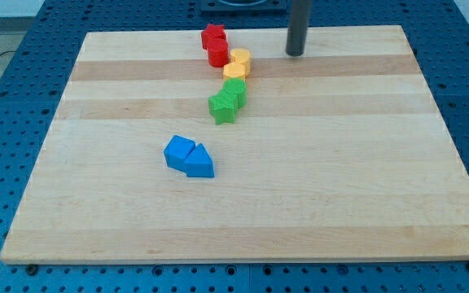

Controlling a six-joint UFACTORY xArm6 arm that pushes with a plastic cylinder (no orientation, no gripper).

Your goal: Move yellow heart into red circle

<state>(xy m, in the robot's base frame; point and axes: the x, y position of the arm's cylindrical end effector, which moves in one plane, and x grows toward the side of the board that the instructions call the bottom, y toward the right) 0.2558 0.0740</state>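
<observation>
Two yellow blocks touch each other near the view's top centre. The lower one looks hexagonal. The upper one seems to be the yellow heart, though its shape is hard to make out. The red circle [217,54] stands just left of the upper yellow block, with a red star [212,36] touching it above. My tip [295,54] rests on the board to the right of the yellow blocks, about a block's width or more away, and touches nothing.
A green round block [235,91] and a green star [223,108] sit in a line just below the yellow blocks. A blue cube [178,151] and a blue triangle [200,163] touch each other left of centre. The board's top edge [340,28] is close behind my tip.
</observation>
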